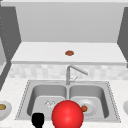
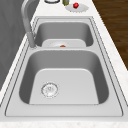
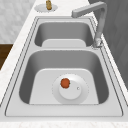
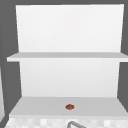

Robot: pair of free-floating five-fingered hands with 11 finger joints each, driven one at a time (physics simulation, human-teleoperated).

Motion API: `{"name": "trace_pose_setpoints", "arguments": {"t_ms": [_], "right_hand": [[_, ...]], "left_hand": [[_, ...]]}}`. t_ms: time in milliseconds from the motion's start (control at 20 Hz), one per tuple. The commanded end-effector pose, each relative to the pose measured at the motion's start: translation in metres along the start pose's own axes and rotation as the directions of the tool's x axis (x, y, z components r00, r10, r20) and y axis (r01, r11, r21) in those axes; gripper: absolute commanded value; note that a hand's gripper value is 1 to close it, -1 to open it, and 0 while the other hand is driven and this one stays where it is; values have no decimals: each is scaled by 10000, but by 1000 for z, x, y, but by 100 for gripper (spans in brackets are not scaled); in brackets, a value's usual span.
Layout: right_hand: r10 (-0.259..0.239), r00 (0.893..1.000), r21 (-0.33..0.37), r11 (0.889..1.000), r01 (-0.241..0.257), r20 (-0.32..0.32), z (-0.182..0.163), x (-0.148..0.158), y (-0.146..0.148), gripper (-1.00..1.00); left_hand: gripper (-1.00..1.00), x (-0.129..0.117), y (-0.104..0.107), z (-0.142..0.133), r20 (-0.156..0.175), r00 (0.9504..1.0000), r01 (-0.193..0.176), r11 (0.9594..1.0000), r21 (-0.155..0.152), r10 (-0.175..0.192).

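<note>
Red ball (image 1: 67, 115) beside robot hand (image 1: 38, 119)

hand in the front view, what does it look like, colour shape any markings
In the front view the left hand is a plain black, rounded, blocky shape at the bottom edge, in front of the sink and left of a big red ball. No markings, cables, sleeve or arm attach to it; it simply floats. Its surface is uniformly dark, so no finer detail can be made out.
</note>
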Motion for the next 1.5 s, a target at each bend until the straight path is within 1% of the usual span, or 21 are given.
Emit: {"name": "trace_pose_setpoints", "arguments": {"t_ms": [0, 150, 250, 600, 800, 950, 1050, 1200, 1450], "right_hand": [[94, 9999, -74, 9999, -95, -87, -14, 3, 14, -100], [178, 9997, -2, 9998, -178, -147, -30, 8, 17, -100], [50, 10000, 50, 10000, -50, -40, -38, 7, 13, -100], [-7, 10000, 80, 10000, 6, 10, -60, 5, 7, -100], [119, 9997, 21, 9999, -119, 223, -73, -5, 8, -100], [78, 9994, -132, 9999, -73, 338, -88, -9, 11, -100], [196, 9996, -103, 9998, -194, 211, -99, -2, 17, -100], [68, 9997, -183, 9998, -64, 215, -108, -7, 25, -100], [65, 9998, -132, 9999, -63, 194, -129, -8, 38, -100]], "left_hand": [[0, 0, 0, 0, 0, 10000, 0, 10000, 0, 0], [0, 0, 0, 0, 0, 10000, 0, 10000, 0, 0], [0, 0, 0, 0, 0, 10000, 0, 10000, 0, 0], [0, 0, 0, 0, 0, 10000, 0, 10000, 0, 0], [0, 0, 0, 0, 0, 10000, 0, 10000, 0, 0], [0, 0, 0, 0, 0, 10000, 0, 10000, 0, 0], [0, 0, 0, 0, 0, 10000, 0, 10000, 0, 0], [0, 0, 0, 0, 0, 10000, 0, 10000, 0, 0], [0, 0, 0, 0, 0, 10000, 0, 10000, 0, 0]]}}
